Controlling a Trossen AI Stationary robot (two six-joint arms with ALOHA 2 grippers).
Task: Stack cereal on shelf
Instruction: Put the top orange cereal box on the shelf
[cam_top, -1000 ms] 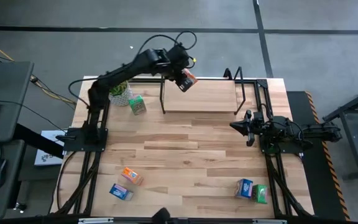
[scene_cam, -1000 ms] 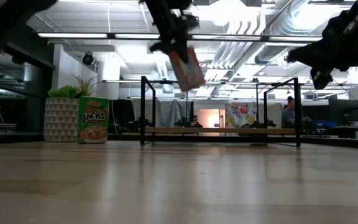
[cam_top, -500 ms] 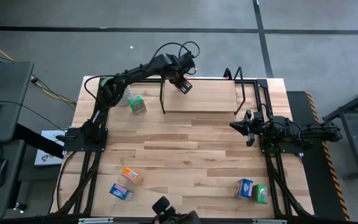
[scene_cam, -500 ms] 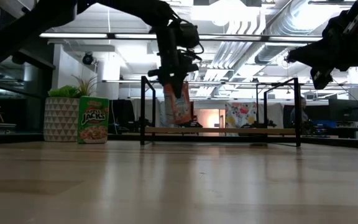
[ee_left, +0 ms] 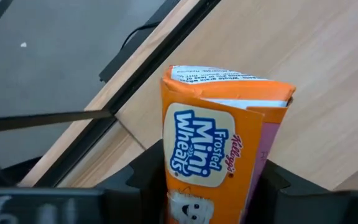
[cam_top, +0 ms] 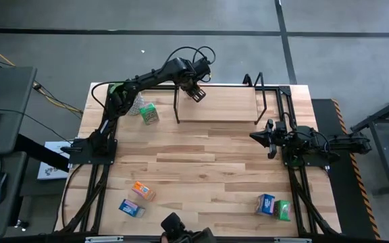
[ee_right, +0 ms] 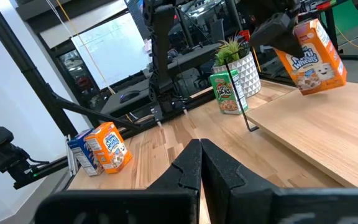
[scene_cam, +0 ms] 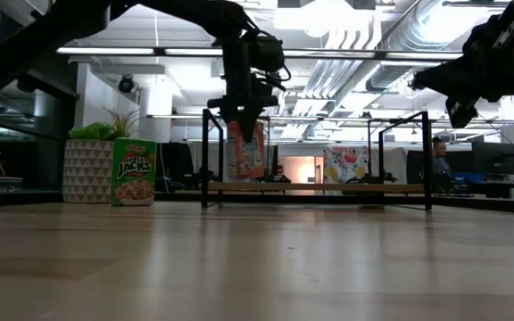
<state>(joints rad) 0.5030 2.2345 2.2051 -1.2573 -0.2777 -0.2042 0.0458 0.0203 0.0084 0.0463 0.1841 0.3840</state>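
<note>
Your left tool [scene_cam: 244, 120] reaches over the shelf [cam_top: 218, 111] at the far edge of the desk [cam_top: 201, 169], near the shelf's left end frame. It holds an orange cereal box [ee_left: 219, 162] between its fingers, gripped at the top, with the box hanging upright beneath it. In the low view the box's bottom edge sits at or just above the pale shelf board; you cannot tell whether it touches. In the right wrist view the box is tilted slightly and looks just clear of the board.

Your right tool [ee_right: 201, 158] waits at the right side of the desk, its fingers pressed together on nothing.

A green box [cam_top: 149, 113] stands beside the potted plant [cam_top: 130, 100] left of the shelf. An orange box [cam_top: 142, 191] and a blue box [cam_top: 131, 208] lie near the front left; a blue box [cam_top: 265, 203] and green box [cam_top: 282, 210] lie touching at front right.
</note>
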